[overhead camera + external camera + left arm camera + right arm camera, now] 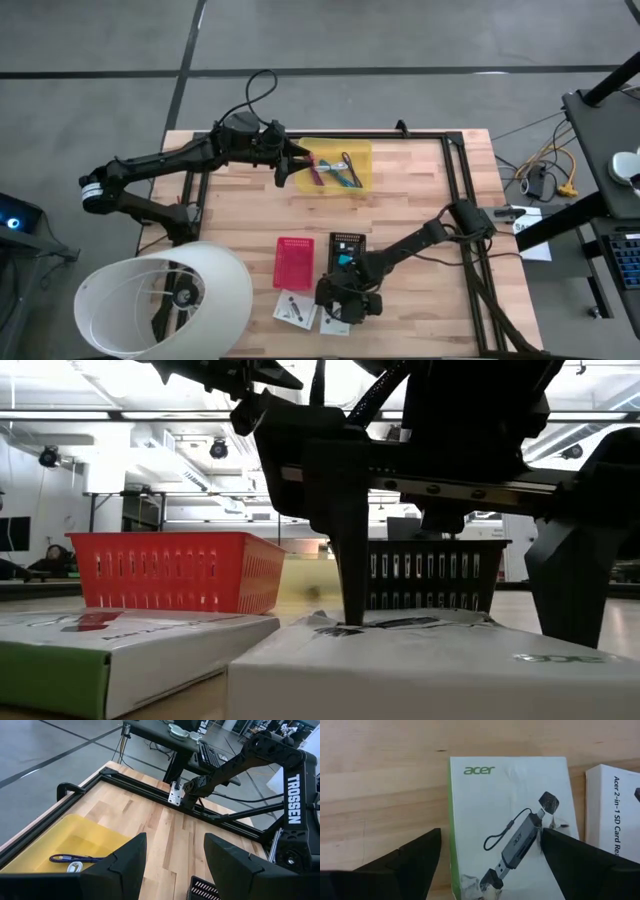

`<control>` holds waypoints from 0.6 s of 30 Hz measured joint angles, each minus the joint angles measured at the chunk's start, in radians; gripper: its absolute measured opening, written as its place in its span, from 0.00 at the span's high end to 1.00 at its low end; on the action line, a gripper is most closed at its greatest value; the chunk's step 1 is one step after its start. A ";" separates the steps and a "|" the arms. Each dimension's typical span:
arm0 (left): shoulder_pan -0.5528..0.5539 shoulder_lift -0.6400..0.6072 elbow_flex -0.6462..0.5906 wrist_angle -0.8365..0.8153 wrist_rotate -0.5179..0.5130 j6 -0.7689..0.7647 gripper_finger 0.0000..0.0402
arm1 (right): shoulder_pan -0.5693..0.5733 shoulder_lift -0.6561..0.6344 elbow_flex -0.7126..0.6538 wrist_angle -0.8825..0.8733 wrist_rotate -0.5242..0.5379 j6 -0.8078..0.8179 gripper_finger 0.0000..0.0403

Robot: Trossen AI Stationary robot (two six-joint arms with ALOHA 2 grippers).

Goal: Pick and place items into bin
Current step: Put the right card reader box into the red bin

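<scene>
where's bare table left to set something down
Free: the wood right of the yellow bin out to the black frame rail, and the strip between that bin and the red basket. Crowded: the near edge, where the right gripper hangs over the white boxes beside the black basket. The left gripper sits at the yellow bin.

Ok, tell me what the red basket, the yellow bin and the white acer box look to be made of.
Red basket: likely moulded plastic, with evenly slotted walls and a dull sheen.
Yellow bin: probably translucent plastic; its floor shows through with a soft gloss.
White acer box: apparently printed cardboard, matte, with creases near the picture. The right pincer straddles it.
</scene>
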 joint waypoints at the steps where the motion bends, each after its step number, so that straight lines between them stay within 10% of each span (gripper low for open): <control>1: 0.000 0.000 0.000 0.000 0.000 0.000 0.55 | 0.000 0.000 -0.002 0.001 0.002 0.000 0.19; 18: 0.000 0.000 0.000 0.000 0.000 0.000 0.55 | 0.001 0.000 -0.043 0.081 0.013 0.050 0.46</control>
